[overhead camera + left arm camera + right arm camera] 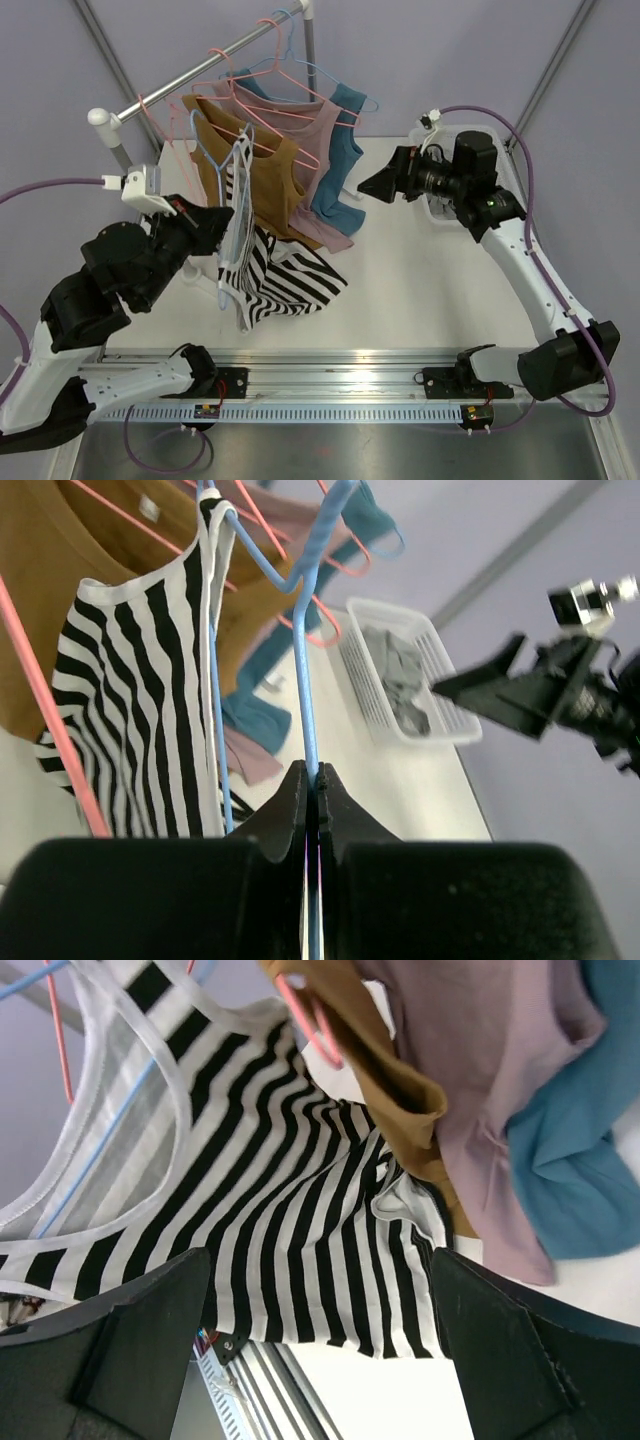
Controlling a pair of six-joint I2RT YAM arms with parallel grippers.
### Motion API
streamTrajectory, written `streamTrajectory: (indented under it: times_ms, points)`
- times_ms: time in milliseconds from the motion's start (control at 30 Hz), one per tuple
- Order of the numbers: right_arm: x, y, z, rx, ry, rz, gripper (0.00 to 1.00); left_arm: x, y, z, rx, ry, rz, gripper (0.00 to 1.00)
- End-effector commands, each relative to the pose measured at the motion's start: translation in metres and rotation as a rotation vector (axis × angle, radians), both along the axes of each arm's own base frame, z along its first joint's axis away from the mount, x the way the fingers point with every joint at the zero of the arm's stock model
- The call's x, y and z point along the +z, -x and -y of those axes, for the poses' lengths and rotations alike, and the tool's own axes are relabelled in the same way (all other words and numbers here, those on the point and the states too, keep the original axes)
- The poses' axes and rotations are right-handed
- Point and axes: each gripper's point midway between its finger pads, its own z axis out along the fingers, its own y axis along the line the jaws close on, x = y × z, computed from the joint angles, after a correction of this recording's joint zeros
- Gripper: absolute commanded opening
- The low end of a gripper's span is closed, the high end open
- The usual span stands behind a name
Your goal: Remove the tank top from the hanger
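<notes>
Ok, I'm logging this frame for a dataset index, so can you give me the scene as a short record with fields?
garment: striped tank top, on its hanger, body drooping below it
hanger: blue hanger, one strap of the top over it
left gripper: shut on the blue hanger's wire
right gripper: open, facing the striped cloth, holding nothing
nearby: brown top, pink top, teal top, all hanging
container: white basket with grey cloth inside

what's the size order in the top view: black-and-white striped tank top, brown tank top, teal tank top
1-2. black-and-white striped tank top, brown tank top: too close to rank
3. teal tank top: mostly hidden
</notes>
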Motion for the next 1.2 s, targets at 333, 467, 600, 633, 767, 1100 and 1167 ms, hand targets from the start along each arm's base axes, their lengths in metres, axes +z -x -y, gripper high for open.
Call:
streamTrajectory:
  times_ms: [333, 467, 600, 633, 767, 1100, 1167]
  points:
    - [0.01, 0.065, -0.12, 0.068, -0.153, 0.308, 0.91, -0.021, 0.098, 0.053, -0.642, 0.126, 0.037, 0.0]
    - [0.013, 0.052, -0.122, -0.004, -0.131, 0.341, 0.84, -0.024, 0.105, 0.065, -0.709, 0.126, 0.012, 0.0]
    - [0.013, 0.04, -0.116, -0.07, -0.092, 0.363, 0.57, -0.031, 0.102, 0.071, -0.714, 0.107, -0.008, 0.0]
    - [0.014, 0.039, -0.113, -0.084, -0.076, 0.379, 0.44, -0.032, 0.102, 0.072, -0.716, 0.103, -0.008, 0.0]
    - [0.008, 0.037, -0.105, -0.106, -0.026, 0.395, 0.11, -0.036, 0.091, 0.064, -0.645, 0.067, -0.013, 0.0]
    - [0.005, -0.007, -0.028, -0.428, 0.214, 0.423, 0.0, -0.049, 0.091, 0.064, -0.666, -0.026, -0.025, 0.0]
    - [0.002, -0.021, -0.009, -0.457, 0.246, 0.384, 0.0, -0.048, 0.098, 0.07, -0.722, -0.025, -0.018, 0.0]
